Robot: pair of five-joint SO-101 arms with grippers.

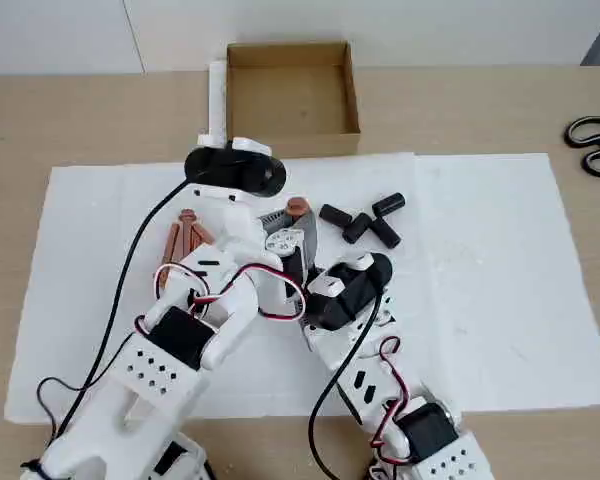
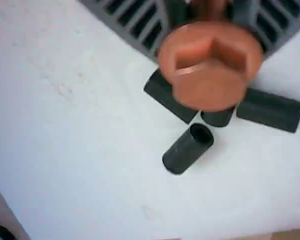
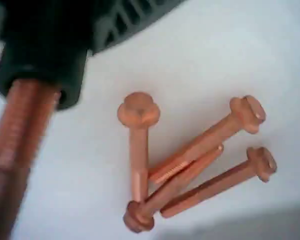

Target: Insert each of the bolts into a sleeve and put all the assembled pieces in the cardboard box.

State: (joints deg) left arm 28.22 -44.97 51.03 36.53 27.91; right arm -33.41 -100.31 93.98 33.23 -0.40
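Reader: Wooden table (image 1: 80, 120), covered by a white sheet (image 1: 500, 300), forms the ground. What occupies the middle of the high view?

Legend: One bolt (image 1: 298, 208), orange head uppermost, sits just above mid-frame, where both arms meet. Here the left claw (image 2: 210, 12) is clamped on this bolt. In the left wrist view its flanged head faces the camera.

Reader: And the other arm?

Legend: Its right claw (image 3: 45, 30) is closed around a black sleeve (image 3: 40, 70). A threaded orange shank runs into the open end of that sleeve.

Reader: Where are the remaining parts?

Legend: Four loose sleeves (image 1: 357, 228) lie clustered on the sheet just right of centre, beside the meeting point of the arms. Four loose bolts (image 1: 185, 238) lie left of centre, partly behind an arm. The right wrist view shows them in a crossed heap, heads pointing different ways.

Reader: And farther out?

Legend: At top centre stands the cardboard box (image 1: 310, 146), at the upper edge of the sheet. Black-handled scissors (image 1: 592, 145) rest on bare table at the right edge of the frame, in its upper part, well apart from the parts.
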